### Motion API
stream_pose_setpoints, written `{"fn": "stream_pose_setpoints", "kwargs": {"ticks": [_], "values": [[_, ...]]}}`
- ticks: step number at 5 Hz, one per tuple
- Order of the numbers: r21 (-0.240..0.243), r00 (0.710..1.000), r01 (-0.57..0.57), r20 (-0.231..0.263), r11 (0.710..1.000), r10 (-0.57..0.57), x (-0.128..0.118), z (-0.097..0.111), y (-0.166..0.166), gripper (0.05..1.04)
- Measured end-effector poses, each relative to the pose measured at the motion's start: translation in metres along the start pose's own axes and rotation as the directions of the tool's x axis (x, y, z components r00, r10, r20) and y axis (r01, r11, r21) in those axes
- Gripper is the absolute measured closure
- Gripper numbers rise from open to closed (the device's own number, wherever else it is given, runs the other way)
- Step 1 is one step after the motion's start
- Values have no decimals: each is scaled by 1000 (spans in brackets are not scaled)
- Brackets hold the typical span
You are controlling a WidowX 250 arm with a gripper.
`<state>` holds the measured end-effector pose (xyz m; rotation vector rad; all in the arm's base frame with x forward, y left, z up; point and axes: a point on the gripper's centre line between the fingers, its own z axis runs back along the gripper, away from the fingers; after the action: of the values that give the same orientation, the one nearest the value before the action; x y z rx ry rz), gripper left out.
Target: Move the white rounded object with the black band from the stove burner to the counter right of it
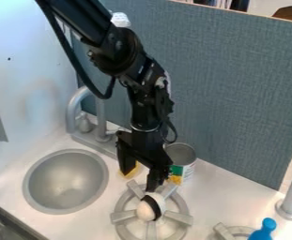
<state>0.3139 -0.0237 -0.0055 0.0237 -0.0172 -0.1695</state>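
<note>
Its fingers spread, the gripper (140, 183) hangs above the burner (123, 216), one fingertip seemingly touching the white-and-black object (145, 212) beneath.

the big blue-gray board (236, 93) looks like woven cloth, matt and a bit rough. the white counter (214, 201) is smooth with a soft shine. the sink (66, 182) and the tap (74, 105) look like dull gray metal or paint. the can (184, 161) is metal, with a paper-like label. the arm (124, 49) is hard, black and shiny. the blue thing (263, 231) looks like smooth plastic, and the white and black thing (147, 211) looks smooth and matt.
</note>
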Motion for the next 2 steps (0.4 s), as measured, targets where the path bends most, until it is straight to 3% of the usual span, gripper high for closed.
{"fn": "stream_pose_setpoints", "kwargs": {"ticks": [2], "values": [[-28, 998, 20, -53, 999, -21, -6, -18, -4, 83]]}}
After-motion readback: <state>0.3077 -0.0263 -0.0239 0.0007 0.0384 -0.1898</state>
